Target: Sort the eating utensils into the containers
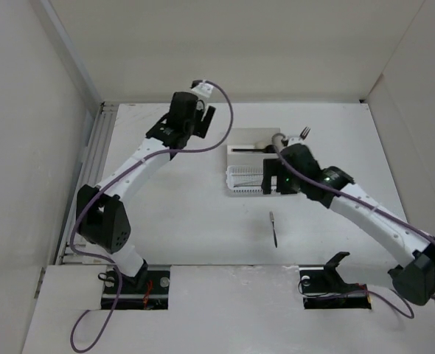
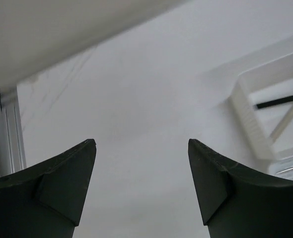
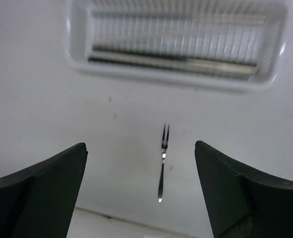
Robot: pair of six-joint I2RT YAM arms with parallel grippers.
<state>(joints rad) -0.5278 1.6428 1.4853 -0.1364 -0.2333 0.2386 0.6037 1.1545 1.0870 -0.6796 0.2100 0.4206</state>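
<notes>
A small dark fork (image 1: 273,228) lies alone on the white table; in the right wrist view the fork (image 3: 162,161) is between and beyond my fingers. My right gripper (image 1: 270,178) is open and empty, above the right end of the perforated basket tray (image 1: 244,179). That tray (image 3: 176,74) holds long pale sticks (image 3: 176,62). The white box (image 1: 248,153) behind it holds a black stick (image 2: 280,100) and a pale one (image 2: 285,119). The beige cup (image 1: 276,139) is partly hidden by the right arm, with a fork (image 1: 304,133) beside it. My left gripper (image 1: 206,116) is open and empty, left of the box.
White walls close the table on the left, back and right. A metal rail (image 1: 92,169) runs along the left edge and shows in the left wrist view (image 2: 7,134). Both arm bases sit at the near edge.
</notes>
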